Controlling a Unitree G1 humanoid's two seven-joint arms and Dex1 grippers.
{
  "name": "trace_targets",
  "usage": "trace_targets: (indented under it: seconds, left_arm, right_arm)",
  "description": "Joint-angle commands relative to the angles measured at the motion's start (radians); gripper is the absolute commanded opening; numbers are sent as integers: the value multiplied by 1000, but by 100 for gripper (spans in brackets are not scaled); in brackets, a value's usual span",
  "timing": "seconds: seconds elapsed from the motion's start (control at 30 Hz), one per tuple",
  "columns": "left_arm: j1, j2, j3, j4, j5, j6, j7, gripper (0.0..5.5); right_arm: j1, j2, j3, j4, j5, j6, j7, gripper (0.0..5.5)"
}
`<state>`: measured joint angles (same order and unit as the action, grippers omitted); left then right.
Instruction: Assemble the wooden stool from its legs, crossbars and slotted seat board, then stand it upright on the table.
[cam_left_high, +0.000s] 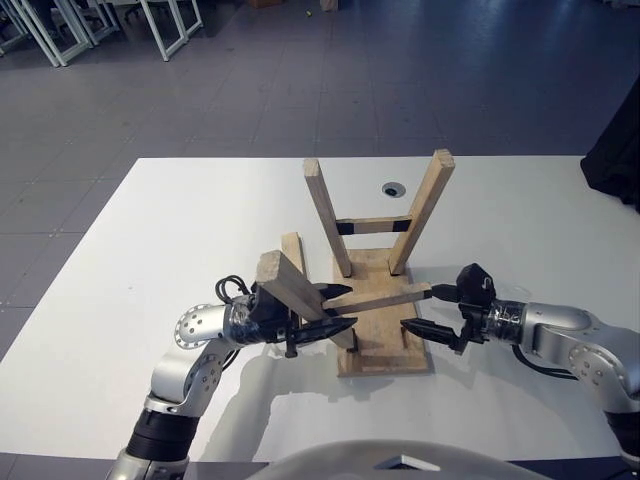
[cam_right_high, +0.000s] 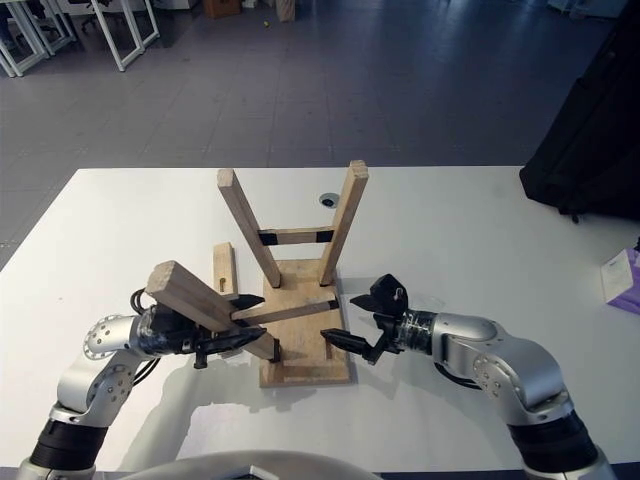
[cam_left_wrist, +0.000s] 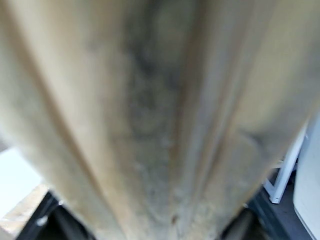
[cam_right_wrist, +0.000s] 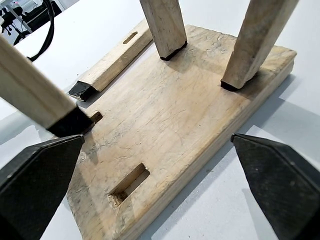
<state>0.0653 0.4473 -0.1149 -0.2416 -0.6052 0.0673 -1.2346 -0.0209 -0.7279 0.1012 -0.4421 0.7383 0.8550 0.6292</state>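
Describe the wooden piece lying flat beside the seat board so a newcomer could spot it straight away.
On the white table lies the seat board, two legs standing in it. Flat on the table along its far left edge lies the loose leg. Unlike the leg in the left gripper, nothing holds it, and it sits in no slot.

The left gripper is clasping a pale square wooden leg, which is tilting over the flat slotted wooden seat board beneath it. A thin wooden crossbar is stretching from this gripper toward the right gripper, whose fingers are standing apart.
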Motion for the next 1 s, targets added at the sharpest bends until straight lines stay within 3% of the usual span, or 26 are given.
trace_targets:
  seconds: [0.03,0.43,0.77,1.0]
  left_arm:
    - [-16,9,-21,44,29,-17,-30,204]
    - [-103,33,-2,154,49,-57,-81,204]
    - [-59,122,-136,194,277,-56,-1,204]
    - [-116,94,-120,273,276,-217,13,204]
  right_arm:
    - [-8,10,3,-7,-21,12,3,549]
    - [0,28,10,-20,-50,15,14,549]
    - [44,26,35,-34,-106,-1,5,549]
    - [58,32,70,-21,-188,-27,6,549]
